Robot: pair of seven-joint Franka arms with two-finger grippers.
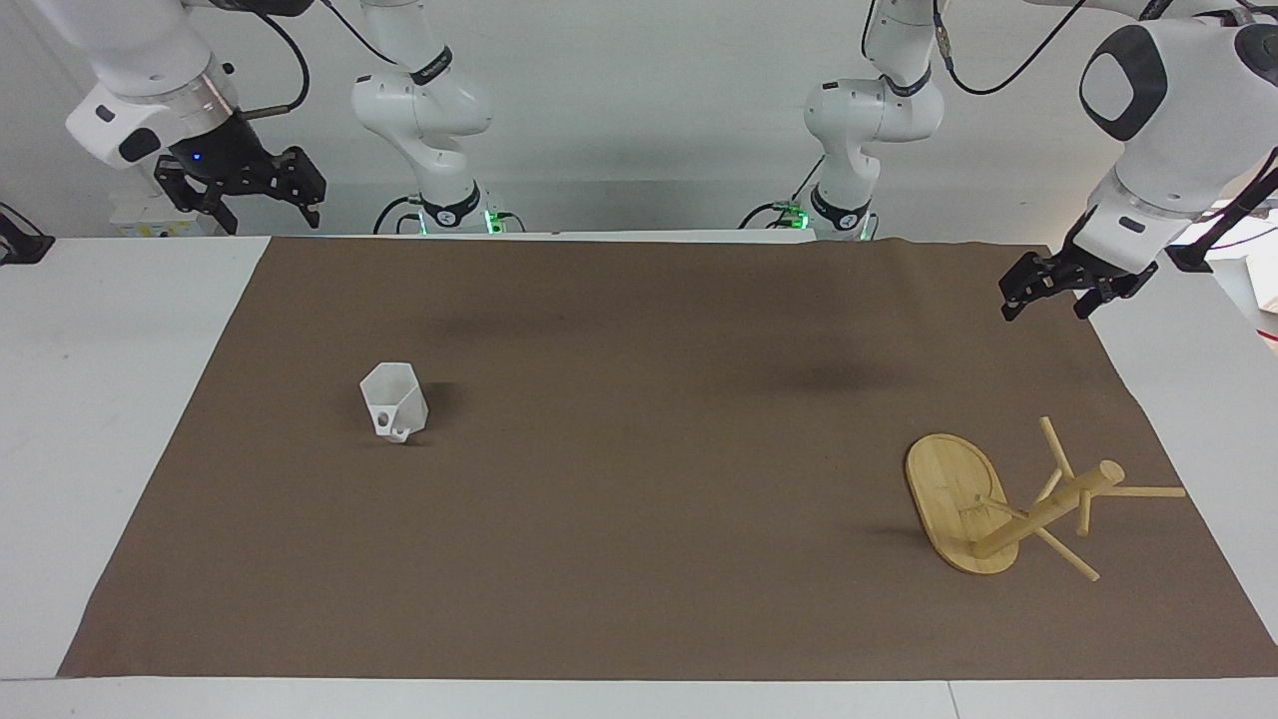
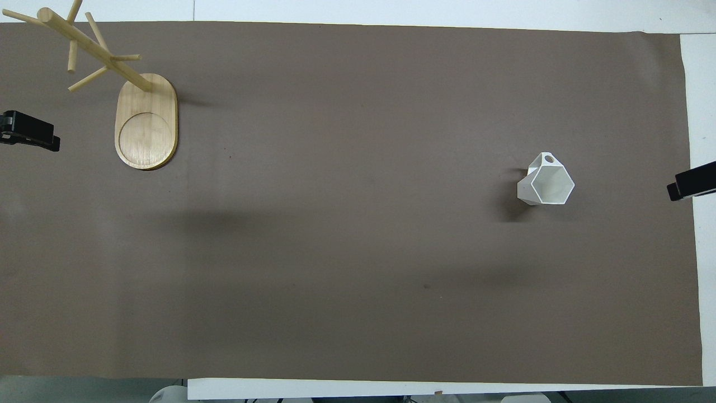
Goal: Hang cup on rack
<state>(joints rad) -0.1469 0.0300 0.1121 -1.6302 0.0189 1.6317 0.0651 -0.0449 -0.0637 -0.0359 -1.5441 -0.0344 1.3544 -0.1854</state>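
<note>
The cup stands upright on the brown cloth, left of centre in the facing view and at the right in the overhead view, where its hexagonal rim and open mouth show plainly. Its small looped handle juts from one side, low in the facing view and toward the top of the overhead frame. It looks light and rigid, a thin-walled white piece with flat facets; those flats should give the jaws parallel faces to press on, though the smooth taper toward the base could let it slip. A grip across the rim or two facing walls seems best, leaving the handle loop free for a peg.

The rack sits at the lower right of the facing view, upper left of the overhead one, resting on its oval base with the post and thin pegs rising from one end. The pegs look slender, so a hard knock might tip it.

The right gripper hangs at the upper left of the facing view and the left gripper at the upper right; both wait with jaws apart and empty.

The cloth covers most of the white table and lies flat, with a slight ripple at its edges. A pale wall closes the room.
</note>
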